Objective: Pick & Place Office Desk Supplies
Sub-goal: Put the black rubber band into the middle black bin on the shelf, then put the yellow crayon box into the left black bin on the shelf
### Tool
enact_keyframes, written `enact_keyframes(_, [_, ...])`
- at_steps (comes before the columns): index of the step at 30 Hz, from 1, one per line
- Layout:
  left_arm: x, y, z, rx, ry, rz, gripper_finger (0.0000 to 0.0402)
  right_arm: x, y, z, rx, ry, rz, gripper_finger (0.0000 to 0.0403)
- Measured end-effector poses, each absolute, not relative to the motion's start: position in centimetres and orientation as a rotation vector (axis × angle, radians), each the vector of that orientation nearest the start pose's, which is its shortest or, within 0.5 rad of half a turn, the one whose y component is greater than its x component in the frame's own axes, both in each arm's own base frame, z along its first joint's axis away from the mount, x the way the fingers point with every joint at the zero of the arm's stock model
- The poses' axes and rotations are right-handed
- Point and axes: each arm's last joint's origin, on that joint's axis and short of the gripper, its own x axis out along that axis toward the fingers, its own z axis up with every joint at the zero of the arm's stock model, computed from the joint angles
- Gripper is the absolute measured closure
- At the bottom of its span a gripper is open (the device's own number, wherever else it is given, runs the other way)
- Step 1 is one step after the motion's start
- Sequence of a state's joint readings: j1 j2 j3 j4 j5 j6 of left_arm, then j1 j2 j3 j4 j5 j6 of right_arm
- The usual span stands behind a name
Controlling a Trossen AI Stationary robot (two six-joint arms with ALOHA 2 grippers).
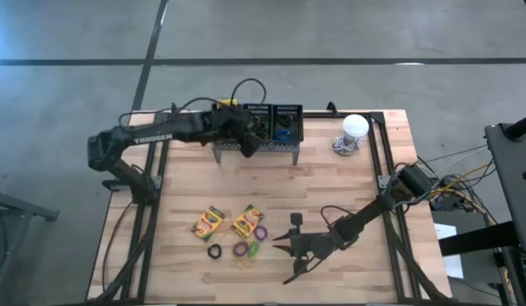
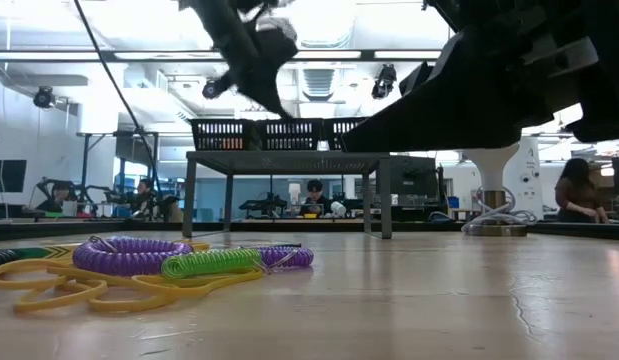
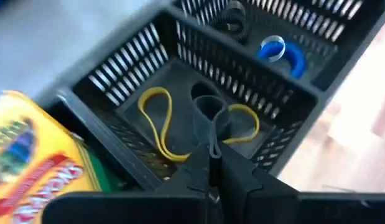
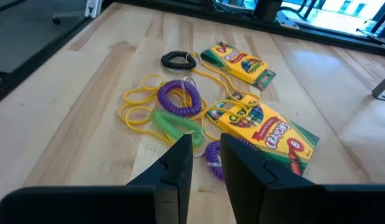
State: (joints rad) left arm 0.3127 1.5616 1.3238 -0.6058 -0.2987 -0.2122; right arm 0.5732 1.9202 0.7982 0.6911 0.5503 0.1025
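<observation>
Black mesh baskets [image 1: 288, 123] stand in a row on the grey stand [image 1: 254, 151] at the table's far middle. My left gripper [image 3: 212, 146] hovers over the middle basket [image 3: 136, 68], shut on a thin black band loop [image 3: 208, 106]. That basket holds a yellow band [image 3: 160, 121]. One neighbouring basket holds a crayon box [image 3: 37, 155], the other a blue band [image 3: 282, 50] and a black coil [image 3: 232, 15]. Two crayon boxes [image 1: 208, 223] [image 1: 246, 223] and coloured band loops [image 1: 246, 249] lie near the front. My right gripper [image 4: 206, 149] stands just right of them, slightly open with nothing between its fingers. My left gripper pinches the black band loop by its near edge [image 3: 212, 129] between its two fingertips. The fingers slant down over the basket. The rest of the loop sticks out past the tips, lifted clear above the basket's floor.
A white dome [image 1: 354, 127] sits at the far right of the table. Bare wood lies between the stand and the pile at the front. The stand's legs [image 2: 189, 200] rise from the far half of the table.
</observation>
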Motion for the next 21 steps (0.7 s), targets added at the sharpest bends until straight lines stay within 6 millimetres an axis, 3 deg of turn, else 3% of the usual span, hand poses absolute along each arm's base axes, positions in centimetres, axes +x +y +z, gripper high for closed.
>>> enact_keyframes(4, [31.2,12.3,29.1,-0.235,0.791,0.551,0.0365,30.5,17.9,11.6,-0.138,0.384,0.003,0.0325])
enact_keyframes(9, [31.1,12.9,29.3,-0.233,0.759,0.553,0.0306,30.5,17.9,11.6,-0.142,0.39,0.003,0.0333])
enact_keyframes(16, [30.8,12.8,30.3,-0.213,0.704,0.552,0.0205,30.5,17.9,11.6,-0.141,0.39,0.003,0.0331])
enact_keyframes(21, [29.5,11.9,32.5,-0.254,0.627,0.56,0.0174,30.5,17.9,11.6,-0.142,0.39,0.003,0.0326])
